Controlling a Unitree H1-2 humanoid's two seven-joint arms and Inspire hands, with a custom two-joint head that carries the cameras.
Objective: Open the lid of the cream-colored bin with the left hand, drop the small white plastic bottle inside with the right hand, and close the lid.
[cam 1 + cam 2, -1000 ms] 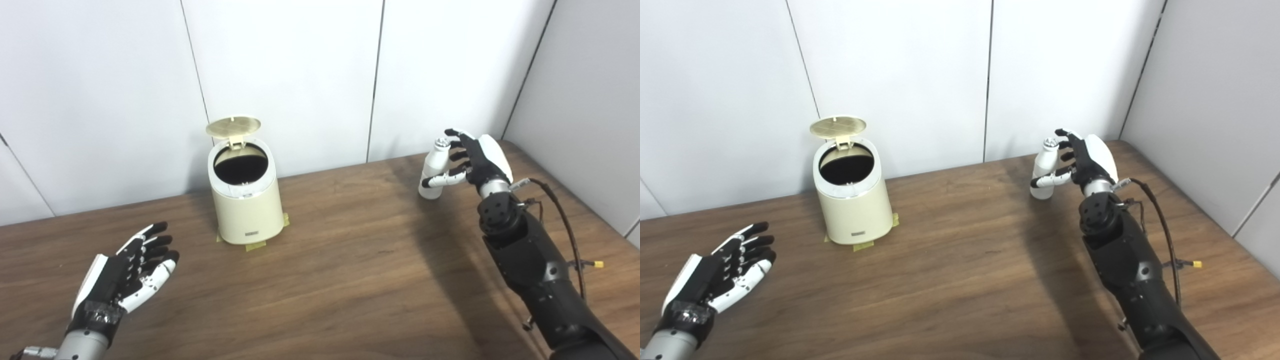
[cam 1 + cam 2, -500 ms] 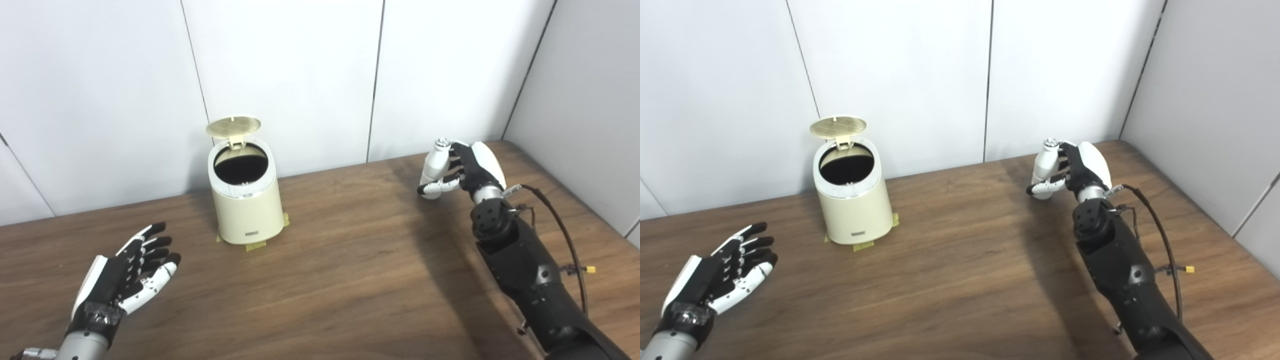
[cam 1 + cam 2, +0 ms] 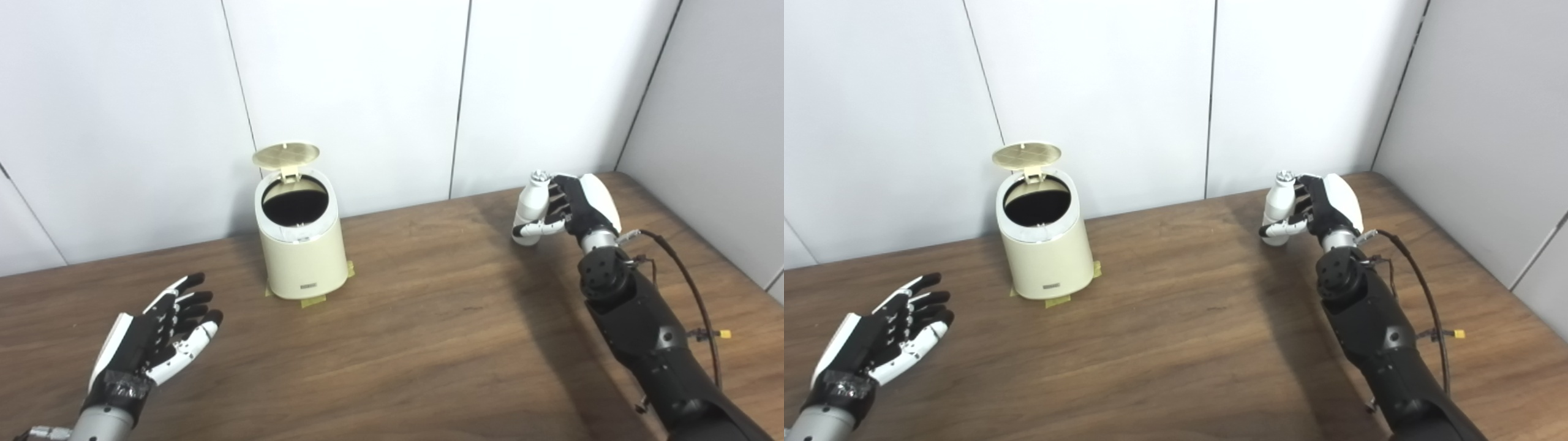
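The cream-colored bin (image 3: 301,257) stands at the back left of the wooden table, its round lid (image 3: 286,154) tipped up and its dark mouth showing. A small white plastic bottle (image 3: 529,206) with a silver cap stands upright at the far right. My right hand (image 3: 578,205) is wrapped around it, fingers and thumb closed on its body. My left hand (image 3: 156,334) hovers open, palm facing inward, near the front left corner, well clear of the bin.
Strips of yellow tape (image 3: 312,301) hold the bin's base to the table (image 3: 429,331). White wall panels run right behind the bin and along the right side. A black cable (image 3: 692,288) loops off my right forearm.
My right hand's fingers have closed around the bottle, which they only bracketed a second ago, and the forearm has shifted slightly down and to the left. The left hand and the bin are unchanged.
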